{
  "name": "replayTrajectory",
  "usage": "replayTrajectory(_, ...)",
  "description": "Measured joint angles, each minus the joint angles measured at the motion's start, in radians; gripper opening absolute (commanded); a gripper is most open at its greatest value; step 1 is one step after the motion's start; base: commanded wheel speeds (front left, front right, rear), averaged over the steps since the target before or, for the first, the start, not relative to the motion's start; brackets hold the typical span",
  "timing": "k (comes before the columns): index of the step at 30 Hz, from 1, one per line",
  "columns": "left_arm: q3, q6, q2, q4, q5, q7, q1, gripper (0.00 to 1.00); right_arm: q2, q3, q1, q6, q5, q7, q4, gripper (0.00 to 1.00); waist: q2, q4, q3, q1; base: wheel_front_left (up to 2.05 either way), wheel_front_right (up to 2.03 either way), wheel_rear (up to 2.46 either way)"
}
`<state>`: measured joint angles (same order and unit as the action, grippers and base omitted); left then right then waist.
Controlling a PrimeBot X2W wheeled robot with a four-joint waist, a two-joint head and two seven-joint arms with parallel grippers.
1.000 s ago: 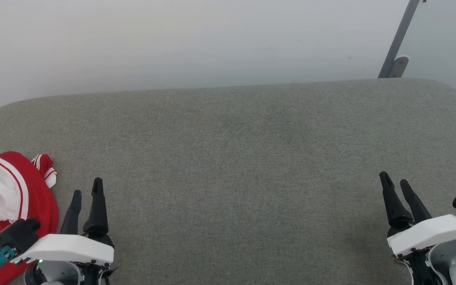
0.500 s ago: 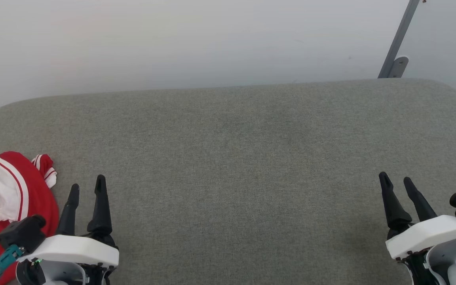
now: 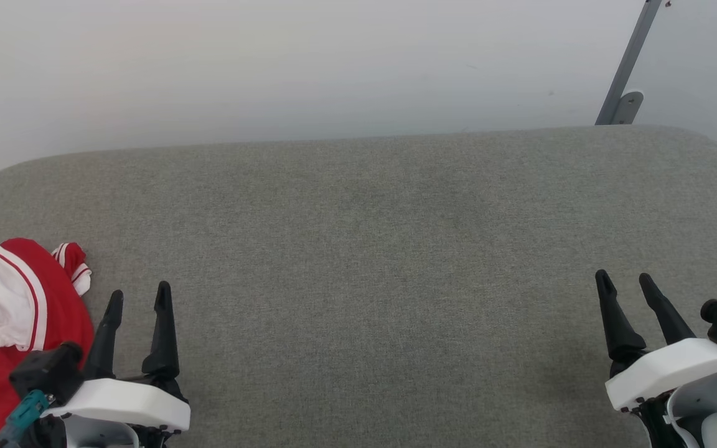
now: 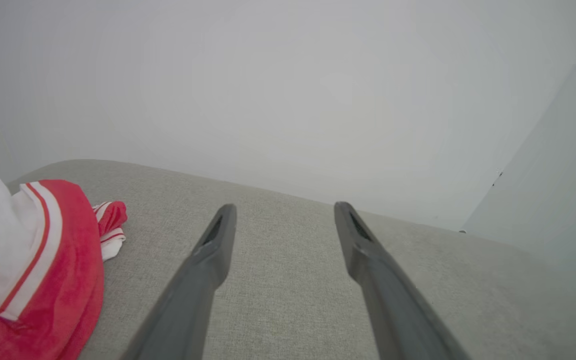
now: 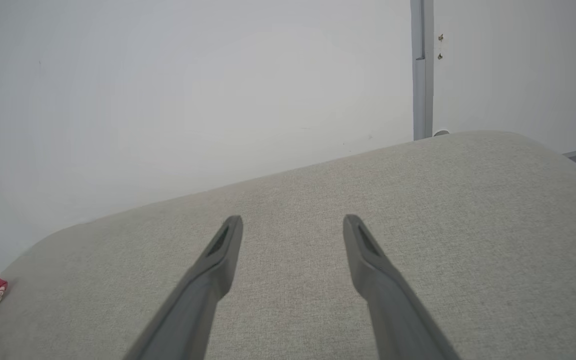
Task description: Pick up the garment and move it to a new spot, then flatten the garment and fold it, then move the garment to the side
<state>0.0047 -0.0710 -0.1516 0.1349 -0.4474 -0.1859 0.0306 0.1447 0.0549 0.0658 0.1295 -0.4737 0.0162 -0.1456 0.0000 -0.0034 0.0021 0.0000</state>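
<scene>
Both of your grippers have kept their fingers wide open over the last second, and your left gripper (image 3: 138, 289) has slid slightly lower in the head view. Its fingers now stand wide apart and empty, pointing forward well above the grey upholstered cushion (image 3: 358, 236). Your right gripper (image 3: 623, 275) is likewise parted and holds nothing, far off to the right. The garment (image 3: 10, 311), a red jersey with white sleeve and striped trim, lies crumpled just left of your left fingers, seemingly not touching them. By the look of it, nothing is done yet: picking up, moving, flattening, folding and setting aside all remain.
</scene>
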Motion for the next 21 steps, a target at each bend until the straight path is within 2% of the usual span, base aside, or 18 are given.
replayTrajectory(21, 0.005, -0.017, 0.003, -0.006, 0.179, -0.044, -0.020, 1.00, 0.005, -0.015, -0.015, 0.000, 0.170, -0.023, 0.019, 1.00, 0.0000, 0.002, -0.003, 0.0000, 0.00, 0.00, 0.00)
